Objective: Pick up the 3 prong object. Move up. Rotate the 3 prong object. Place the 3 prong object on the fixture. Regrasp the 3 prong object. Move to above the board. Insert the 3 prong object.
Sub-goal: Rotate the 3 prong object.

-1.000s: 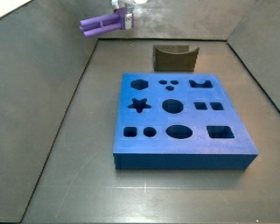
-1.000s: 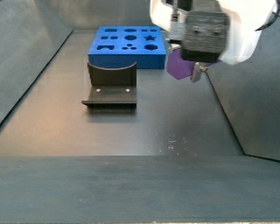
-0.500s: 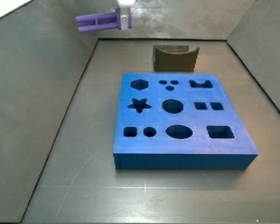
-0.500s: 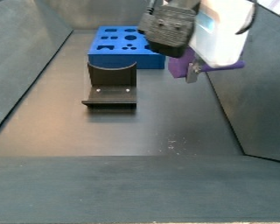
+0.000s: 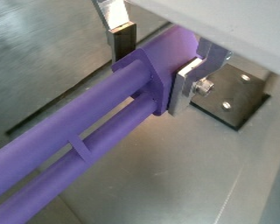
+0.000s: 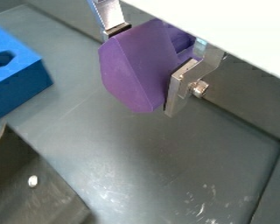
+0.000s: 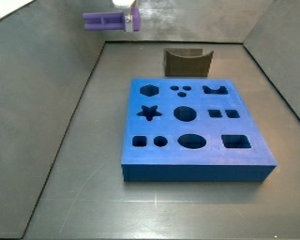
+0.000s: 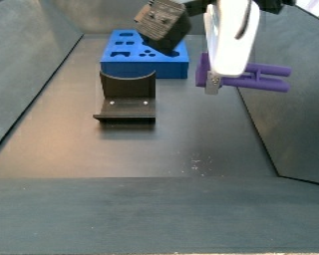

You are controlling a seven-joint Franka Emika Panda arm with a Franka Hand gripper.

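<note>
My gripper point(image 5: 154, 59) was clamped on the long light-purple plastic 3 prong object point(image 5: 101, 131), mid-rotation I judged. Next it needed lowering onto the small dark notched fixture point(image 8: 125, 96) off to one side.

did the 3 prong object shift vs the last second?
Yes. Held in the gripper, the 3 prong object has turned: it now sticks out sideways, away from the board, where before it stuck out at a slant.

Gripper point(image 5: 150, 63): silver plates, seemingly dark-padded
</note>
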